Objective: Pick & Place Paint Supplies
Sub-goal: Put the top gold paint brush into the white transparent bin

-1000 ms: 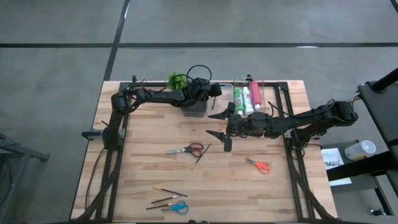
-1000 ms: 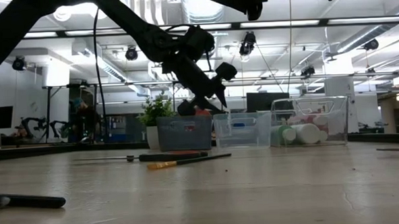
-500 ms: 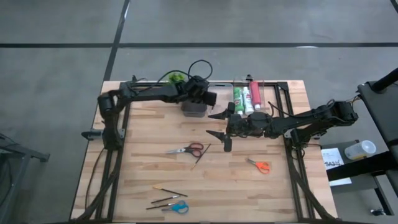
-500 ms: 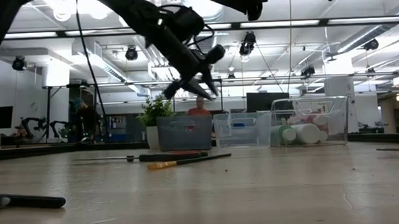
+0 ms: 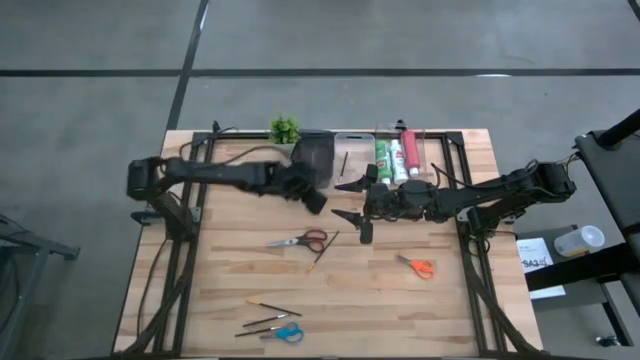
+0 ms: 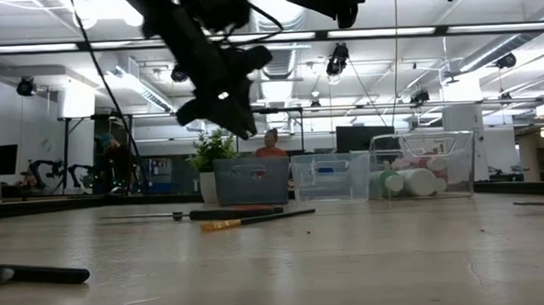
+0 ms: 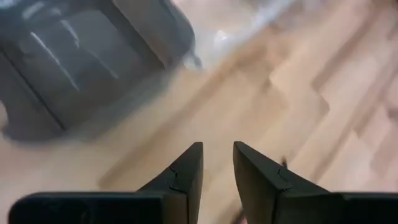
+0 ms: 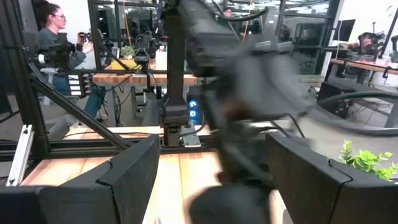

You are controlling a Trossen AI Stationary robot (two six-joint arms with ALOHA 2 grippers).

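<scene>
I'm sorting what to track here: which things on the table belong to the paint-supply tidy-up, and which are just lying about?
Belong to the job:
- red scissors
- orange scissors
- blue scissors
- brushes
- paint tubes in the clear bin
- grey bin

Just lying about:
- potted plant
</scene>
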